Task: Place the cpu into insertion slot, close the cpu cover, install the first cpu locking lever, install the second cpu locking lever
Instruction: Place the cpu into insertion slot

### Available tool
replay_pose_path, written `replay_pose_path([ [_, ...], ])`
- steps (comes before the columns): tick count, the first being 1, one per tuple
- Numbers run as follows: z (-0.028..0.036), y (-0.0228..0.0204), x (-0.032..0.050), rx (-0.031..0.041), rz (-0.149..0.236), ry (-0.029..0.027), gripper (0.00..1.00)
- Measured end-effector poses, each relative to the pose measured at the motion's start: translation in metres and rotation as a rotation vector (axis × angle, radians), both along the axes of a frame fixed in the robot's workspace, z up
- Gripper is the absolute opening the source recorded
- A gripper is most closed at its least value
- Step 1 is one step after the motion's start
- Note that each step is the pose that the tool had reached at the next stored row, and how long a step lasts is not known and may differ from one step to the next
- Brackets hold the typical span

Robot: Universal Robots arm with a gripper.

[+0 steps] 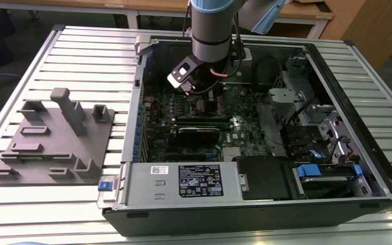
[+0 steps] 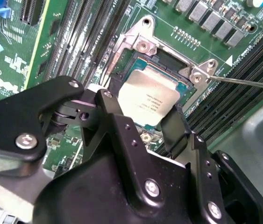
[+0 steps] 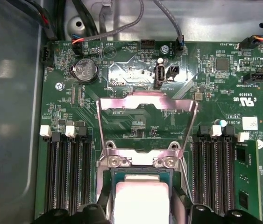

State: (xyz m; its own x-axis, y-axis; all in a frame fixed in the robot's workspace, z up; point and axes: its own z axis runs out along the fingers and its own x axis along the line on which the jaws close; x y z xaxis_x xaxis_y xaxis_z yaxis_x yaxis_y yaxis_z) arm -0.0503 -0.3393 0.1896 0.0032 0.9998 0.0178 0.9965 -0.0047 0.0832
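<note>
While starting from the exterior view, can make out the arm [image 1: 213,30] hanging down into the open computer case [image 1: 250,217], low over the green board, with a grey fixture plate [image 1: 53,143] sitting well apart on the exterior view's left.

Moving on to the second wrist view: looks like the gripper [image 2: 141,106] spread wide on the cpu [image 2: 147,95], one black finger [image 2: 115,119] against each of two opposite edges, right at the insertion slot [image 2: 166,63]. Can't tell whether seated or just above.

Over to the first wrist view: shows the cpu cover [image 3: 122,102] flipped up and open beyond the slot, long memory slots [image 3: 68,172] flanking both sides.

Handling-wise, would guess next to no weight and zero flex, but properly fragile. Slick metal top, thin edges, so not much to grab. Best taken by the bare side edges, kept dead level, never forced down or touched underneath.
</note>
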Motion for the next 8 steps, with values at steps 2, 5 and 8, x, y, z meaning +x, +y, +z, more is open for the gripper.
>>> replay_pose_path([
  [2, 0.0005, 0.0, 0.0, -0.0002, 0.0, 0.0001, 0.6],
  [5, 0.0043, 0.0, 0.0, -0.0001, 0.0, 0.0, 0.6],
  [8, 0.0079, 0.0, 0.0, -0.0001, 0.0, 0.0, 0.6],
])
